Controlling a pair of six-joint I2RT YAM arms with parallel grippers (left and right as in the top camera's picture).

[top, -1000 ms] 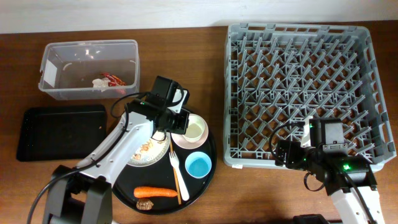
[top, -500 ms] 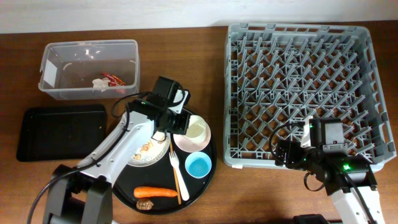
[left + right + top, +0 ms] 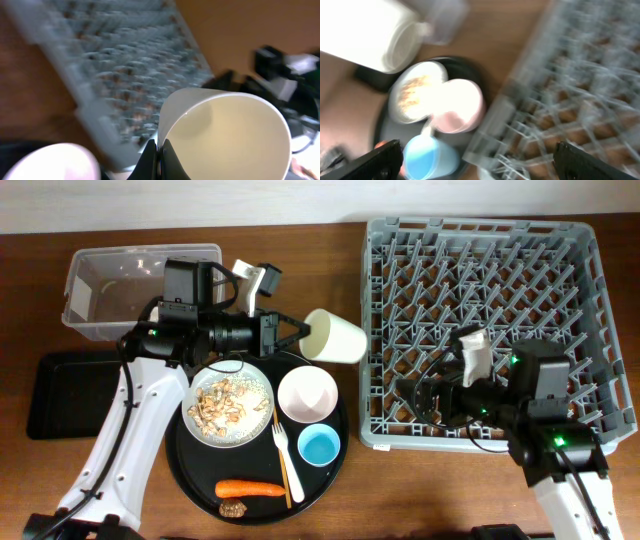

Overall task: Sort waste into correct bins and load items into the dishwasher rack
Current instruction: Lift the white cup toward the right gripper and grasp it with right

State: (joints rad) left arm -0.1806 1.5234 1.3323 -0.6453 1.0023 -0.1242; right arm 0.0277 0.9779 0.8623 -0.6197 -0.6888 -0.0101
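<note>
**Now aloft: small white cup [image 3: 335,337] beside the dishwasher rack [image 3: 480,225]**

Tipped on its side above the desk [image 3: 300,240], the cup hangs at the rack's nine o'clock edge, its rim pinched by the left fingers [image 3: 292,330]. The right fingers [image 3: 375,161] stand spread over the rack's eight o'clock part.

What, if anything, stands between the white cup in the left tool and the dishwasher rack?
Nothing visible: only table separates the white cup from the dishwasher rack. The right tool hovers over its front corner.
</note>
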